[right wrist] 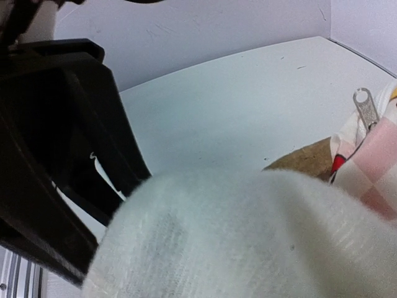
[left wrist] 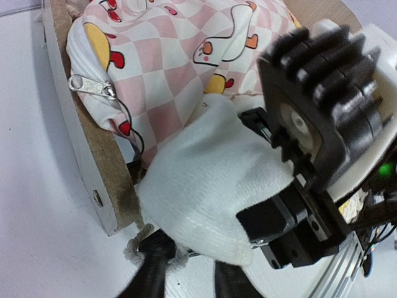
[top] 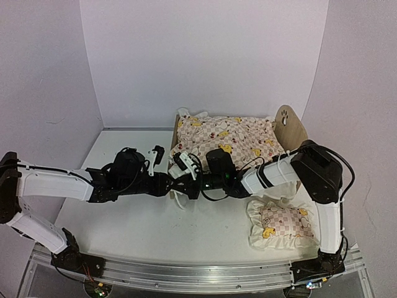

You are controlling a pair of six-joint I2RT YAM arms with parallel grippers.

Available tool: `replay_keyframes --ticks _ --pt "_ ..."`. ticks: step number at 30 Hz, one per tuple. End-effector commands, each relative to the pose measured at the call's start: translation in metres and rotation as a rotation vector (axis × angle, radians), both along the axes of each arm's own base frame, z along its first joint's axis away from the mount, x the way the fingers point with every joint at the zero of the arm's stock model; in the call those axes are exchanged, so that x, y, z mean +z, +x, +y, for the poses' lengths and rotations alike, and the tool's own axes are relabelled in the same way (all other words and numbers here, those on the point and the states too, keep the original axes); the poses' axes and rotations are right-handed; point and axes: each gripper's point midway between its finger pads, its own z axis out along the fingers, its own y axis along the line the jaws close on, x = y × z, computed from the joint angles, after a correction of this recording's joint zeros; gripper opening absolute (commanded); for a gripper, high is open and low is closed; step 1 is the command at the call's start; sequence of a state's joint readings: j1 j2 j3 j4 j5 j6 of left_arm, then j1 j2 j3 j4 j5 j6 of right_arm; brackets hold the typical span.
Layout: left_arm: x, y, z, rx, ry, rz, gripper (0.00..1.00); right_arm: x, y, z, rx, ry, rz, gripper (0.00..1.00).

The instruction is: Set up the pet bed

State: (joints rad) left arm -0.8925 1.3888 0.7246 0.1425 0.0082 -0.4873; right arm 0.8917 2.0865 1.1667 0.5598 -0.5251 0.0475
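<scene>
The pet bed [top: 291,127] stands at the back middle, its paw-print headboard on the right. A frilled cartoon-print quilt [top: 229,138] lies heaped over it. Both grippers meet at the bed's front left corner. In the left wrist view the wooden footboard [left wrist: 77,130] runs down the left, with the quilt [left wrist: 186,49] bulging over it and a fold of its white fleecy side [left wrist: 205,186] hanging out. My right gripper [left wrist: 273,226] is shut on that white fold. My left gripper [left wrist: 192,279] is slightly open just below it, with a frayed frill [left wrist: 133,251] lying against one finger. White fabric [right wrist: 248,242] hides the right fingers in their own view.
A small matching frilled pillow [top: 279,225] lies on the table at the front right, beside the right arm's base. A metal zipper pull [left wrist: 93,87] hangs at the quilt's edge by the footboard. An aluminium rail [top: 186,274] runs along the near edge, and white walls close in the sides and back.
</scene>
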Motion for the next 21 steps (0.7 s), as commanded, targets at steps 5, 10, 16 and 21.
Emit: replay_keyframes --ticks 5,10,16,21 --pt "0.031 -0.002 0.035 0.037 -0.095 -0.082 0.63 0.025 0.018 0.007 0.054 0.075 -0.051 0.0" --pt "0.028 0.015 0.056 0.13 -0.226 0.078 0.59 0.024 0.019 0.008 0.063 0.061 -0.048 0.0" --pt "0.004 0.013 0.03 0.168 -0.456 0.439 0.39 0.024 0.022 0.007 0.057 0.04 -0.079 0.0" --pt "0.007 0.017 0.021 0.182 -0.582 0.513 0.44 0.025 0.022 0.007 0.058 0.039 -0.079 0.0"
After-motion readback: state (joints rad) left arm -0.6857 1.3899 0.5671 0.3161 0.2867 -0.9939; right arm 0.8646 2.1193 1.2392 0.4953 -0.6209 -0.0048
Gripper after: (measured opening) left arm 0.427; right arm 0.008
